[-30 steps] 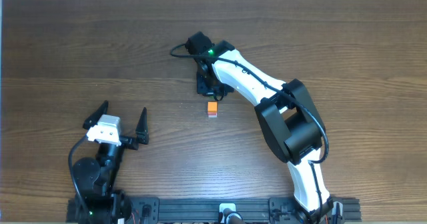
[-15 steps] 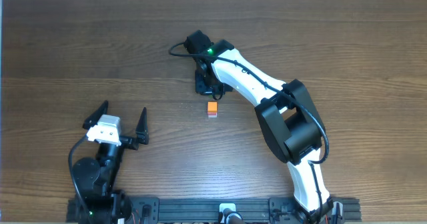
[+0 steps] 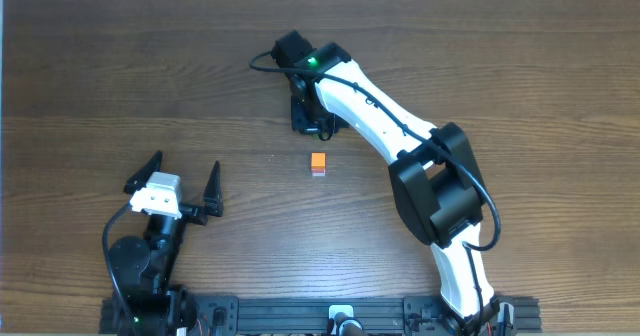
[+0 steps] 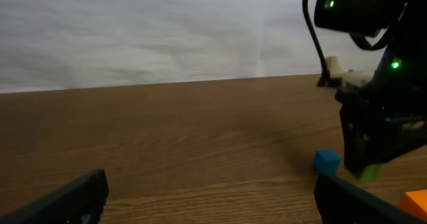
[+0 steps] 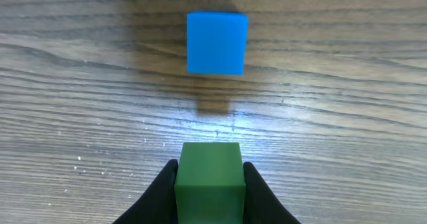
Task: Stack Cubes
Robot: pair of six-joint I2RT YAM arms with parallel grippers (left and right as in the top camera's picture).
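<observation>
Right gripper (image 5: 210,184) is clamped on the small green plastic cube (image 5: 209,167), w/ the small blue plastic cube (image 5: 215,42) on the wooden table (image 3: 100,76) just ahead. Imo it should centre green over blue, square the edges & lower slow b4 releasing. Left gripper (image 3: 185,168) sits w/ fingers apart.

Even, fairly bright overhead light covers the dark brown wooden counter (image 3: 120,56) in the top view, leaving only faint, soft shadows. In the right wrist view a pale glare patch and a soft shadow lie on the wood between the small blue cube (image 5: 216,42) and the small green cube (image 5: 209,177). The left wrist view is dimmer, and the left tool's black fingers (image 4: 67,197) are out of focus.
</observation>
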